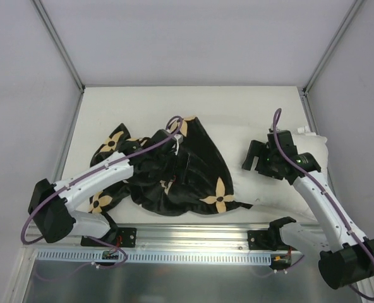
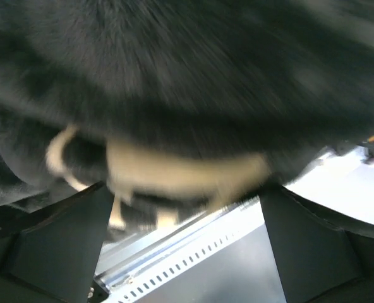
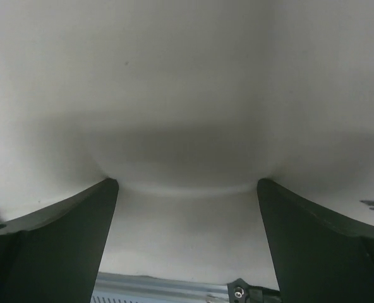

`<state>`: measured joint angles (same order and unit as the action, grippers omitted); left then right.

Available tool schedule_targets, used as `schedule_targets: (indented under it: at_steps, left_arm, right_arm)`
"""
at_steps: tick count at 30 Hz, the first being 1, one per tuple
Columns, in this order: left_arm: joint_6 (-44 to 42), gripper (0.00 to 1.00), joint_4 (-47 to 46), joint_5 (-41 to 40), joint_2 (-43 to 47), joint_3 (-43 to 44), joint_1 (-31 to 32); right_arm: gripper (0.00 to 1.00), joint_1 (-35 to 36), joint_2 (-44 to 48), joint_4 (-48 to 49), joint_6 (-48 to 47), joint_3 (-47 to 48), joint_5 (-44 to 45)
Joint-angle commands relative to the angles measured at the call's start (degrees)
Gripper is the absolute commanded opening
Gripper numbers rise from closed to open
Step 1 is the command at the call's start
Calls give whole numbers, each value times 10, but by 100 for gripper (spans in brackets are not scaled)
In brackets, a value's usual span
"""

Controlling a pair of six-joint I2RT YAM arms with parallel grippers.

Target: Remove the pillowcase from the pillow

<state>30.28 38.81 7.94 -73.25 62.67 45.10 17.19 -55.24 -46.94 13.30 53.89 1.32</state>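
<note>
Lower edge of the top view: metal rail (image 1: pixel 193 237) with both arm bases.

Left gripper (image 1: pixel 177 161) sits in the bunched pillowcase (image 1: pixel 203 158), centre-left. In the left wrist view its fingers (image 2: pixel 60 246) are spread apart, with black fabric and a blurred tan motif draped across the gap; no pinch is seen.

Right gripper (image 1: pixel 263 163) rests on the pillow (image 1: pixel 269 192), centre-right. Its fingers (image 3: pixel 54 246) are spread apart and the white surface bulges between them.

The pillowcase covers only the pillow's left end.

Beyond them lies the white table (image 1: pixel 237 104).
</note>
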Motion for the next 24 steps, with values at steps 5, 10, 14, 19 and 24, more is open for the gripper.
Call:
schedule_targets:
  at_steps: [5,10,14,19,24]
  left_arm:
    - [46,12,-73,-74,-51,-41,9]
    - [29,0,-59,-108,15,-64,-22]
    - [13,0,-36,-80,103,-114,-178]
    - [-10,0,0,-52,169,-100,-345]
    - [-42,0,21,2,139,2,-442]
  right_arm:
    - [55,21,-64,67,36,-27,60]
    - [1,-22,-57,65,27,4,83]
    - [1,-126,-43,62,16,37,57]
    - [1,-225,-24,47,10,123,11]
    - [1,-278,-36,19,21,238,-45]
